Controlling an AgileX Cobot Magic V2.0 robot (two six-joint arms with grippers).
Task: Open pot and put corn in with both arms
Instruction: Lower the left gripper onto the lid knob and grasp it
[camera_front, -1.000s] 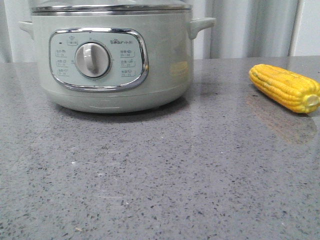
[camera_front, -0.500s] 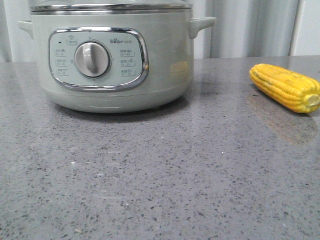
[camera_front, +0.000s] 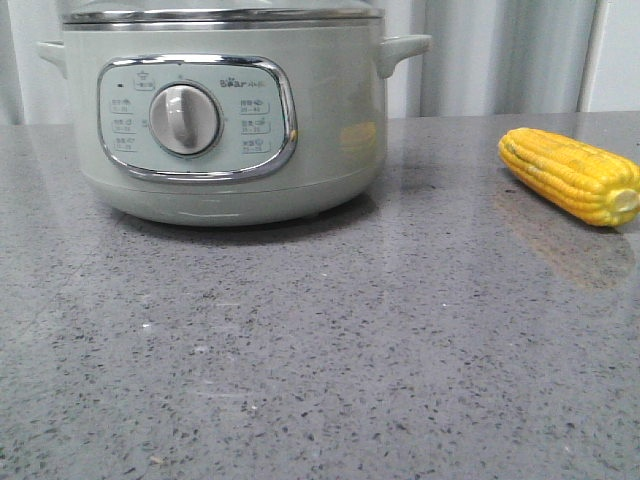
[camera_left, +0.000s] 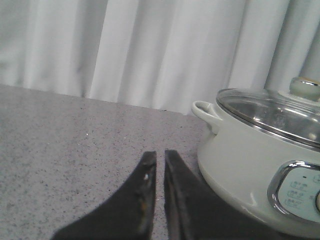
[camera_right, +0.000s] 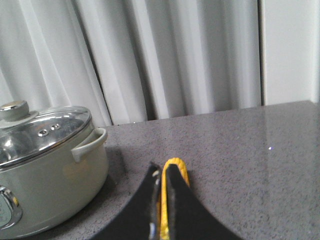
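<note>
Front view: the pot (camera_front: 225, 115) stands on the grey speckled desk (camera_front: 320, 350) at about 11 o'clock in the frame, control panel (camera_front: 197, 117) and dial (camera_front: 184, 119) facing the camera. Its steel rim runs across the top edge of the frame, and one side handle shows on each flank. The corn (camera_front: 571, 175) lies on the desk at about 2 o'clock, well apart from the pot, its pale stub end pointing toward 4 o'clock. No tool appears in this view.

Left wrist view: the left tool (camera_left: 159, 162) hangs over bare desk, its two dark fingers close together with only a thin slit between them, nothing held. The pot sits just beside it, glass lid (camera_left: 272, 114) on, lid knob (camera_left: 304, 86) visible, one handle turned toward the tool.

Right wrist view: the right tool (camera_right: 162, 172) has its fingers nearly pressed together and empty. The corn (camera_right: 175, 167) shows as a yellow strip behind them, lying on the desk. The pot stands at 8 o'clock, lid on.
</note>
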